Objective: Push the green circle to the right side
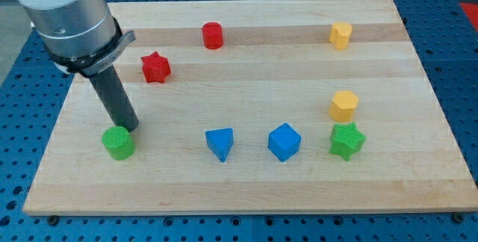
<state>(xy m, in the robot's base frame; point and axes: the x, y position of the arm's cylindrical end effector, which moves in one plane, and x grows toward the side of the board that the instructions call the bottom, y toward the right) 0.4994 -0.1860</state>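
Observation:
The green circle (118, 143) is a short green cylinder at the board's lower left. My tip (128, 128) is at the end of the dark rod, just above and slightly right of the green circle, touching or nearly touching its upper edge. A green star (346, 140) lies at the lower right.
A red star (156, 67) and a red cylinder (213, 35) lie at the upper left and upper middle. A blue triangle (220, 143) and a blue cube (284, 141) lie along the bottom. Two yellow blocks (340, 35) (344, 105) lie at the right. The wooden board (254, 190) sits on a blue perforated table.

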